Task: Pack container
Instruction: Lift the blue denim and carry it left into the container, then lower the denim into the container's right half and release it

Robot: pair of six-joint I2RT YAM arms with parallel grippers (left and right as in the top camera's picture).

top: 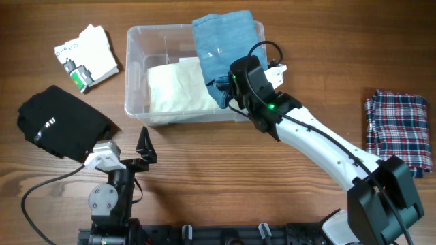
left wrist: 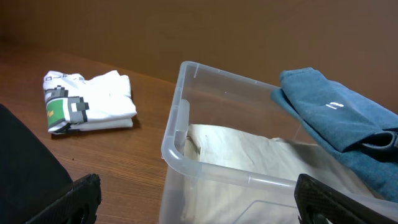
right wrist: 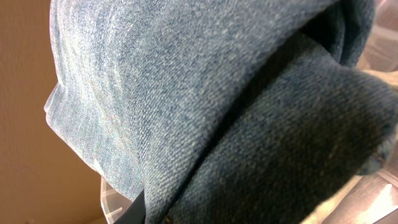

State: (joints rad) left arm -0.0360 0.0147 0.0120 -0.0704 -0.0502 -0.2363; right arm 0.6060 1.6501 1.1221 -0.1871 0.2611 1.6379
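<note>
Right claw (top: 229,86), clamped on the jeans (top: 221,35), holds them over the container's (top: 136,68) right half, far end hanging out the back. Left claw (left wrist: 199,202) gapes, farther off.

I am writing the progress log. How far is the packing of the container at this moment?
Done: a cream cloth lies folded inside the container. In hand: the right gripper holds a blue cloth, draped over the far rim, not yet laid flat inside. Remaining: the black garment, the white printed shirt and the plaid cloth lie on the table.
</note>
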